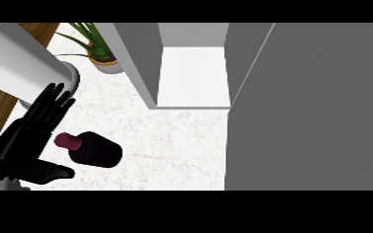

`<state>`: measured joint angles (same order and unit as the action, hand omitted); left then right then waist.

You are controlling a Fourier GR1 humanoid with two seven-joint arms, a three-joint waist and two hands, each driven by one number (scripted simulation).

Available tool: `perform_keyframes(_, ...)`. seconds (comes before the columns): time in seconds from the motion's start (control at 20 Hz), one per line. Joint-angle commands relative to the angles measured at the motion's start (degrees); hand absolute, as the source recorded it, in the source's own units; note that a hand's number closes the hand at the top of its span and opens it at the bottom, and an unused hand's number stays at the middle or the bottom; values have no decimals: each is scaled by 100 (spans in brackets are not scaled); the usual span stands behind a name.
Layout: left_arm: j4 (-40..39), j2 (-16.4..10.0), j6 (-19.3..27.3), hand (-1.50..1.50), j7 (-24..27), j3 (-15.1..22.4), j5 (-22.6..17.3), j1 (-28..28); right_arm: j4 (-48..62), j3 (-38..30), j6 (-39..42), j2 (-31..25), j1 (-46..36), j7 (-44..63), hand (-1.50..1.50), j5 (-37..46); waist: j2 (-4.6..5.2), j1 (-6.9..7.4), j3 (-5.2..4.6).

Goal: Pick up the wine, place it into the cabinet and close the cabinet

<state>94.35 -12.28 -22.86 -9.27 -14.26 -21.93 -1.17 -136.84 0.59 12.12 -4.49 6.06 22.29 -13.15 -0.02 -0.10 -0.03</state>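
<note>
Pickup step: left hand (27, 137) is sitting open just beside the wine (98, 151), gripping nothing - next is calling for closing round it.

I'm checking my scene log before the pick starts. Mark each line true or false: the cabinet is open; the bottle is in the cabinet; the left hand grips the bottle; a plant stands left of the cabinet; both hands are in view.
1. The cabinet is open. True.
2. The bottle is in the cabinet. False: it is on the counter, nearer the robot and to the cabinet's left.
3. The left hand grips the bottle. False: its fingers are straight, and the bottle is beside it, on its right.
4. A plant stands left of the cabinet. True.
5. Both hands are in view. False: only the left hand shows.
</note>
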Motion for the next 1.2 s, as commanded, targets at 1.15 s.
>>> perform_keyframes(1.15, -3117, -133, -894, -150, 2436, 9, 1352, 201, -48, -47, 56, 46, -262, 300, -150, -6, 1, 6, 1)
